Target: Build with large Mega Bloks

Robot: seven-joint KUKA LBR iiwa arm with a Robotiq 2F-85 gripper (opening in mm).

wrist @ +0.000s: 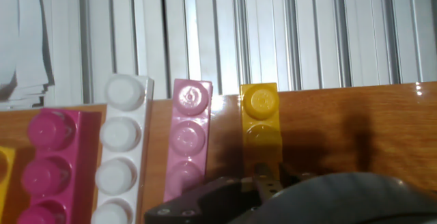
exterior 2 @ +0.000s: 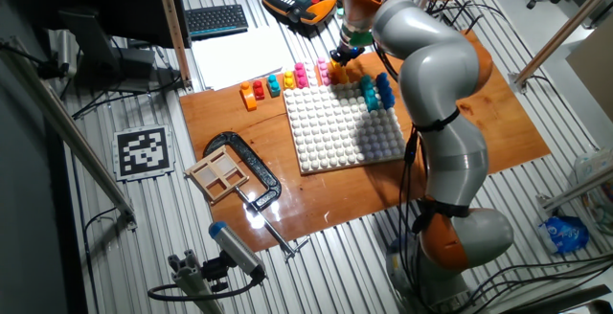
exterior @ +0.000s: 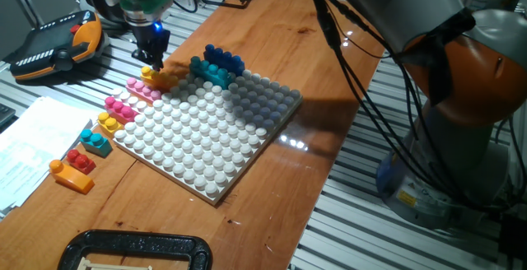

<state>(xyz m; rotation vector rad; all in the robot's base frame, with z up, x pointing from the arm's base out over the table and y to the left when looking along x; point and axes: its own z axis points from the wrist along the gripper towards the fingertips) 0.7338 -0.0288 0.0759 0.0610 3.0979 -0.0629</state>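
The end effector (exterior: 151, 56) is being held low over the yellow-orange brick (exterior: 158, 76), lying on the desk (exterior: 272, 23) just beside the white baseplate (exterior: 206, 126), seemingly for grasping; whether its fingers are closed cannot be told.

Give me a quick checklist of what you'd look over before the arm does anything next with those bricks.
1. End effector over the yellow brick: ok, it sits right above it.
2. Grip on the yellow brick: cannot tell, the fingertips are hidden in every view.
3. Pink brick apart from the yellow one: ok, a strip of table shows between them.
4. White studded plate has free studs: ok, most are bare.
5. Blue brick and teal brick at the plate's far corner: ok, side by side.
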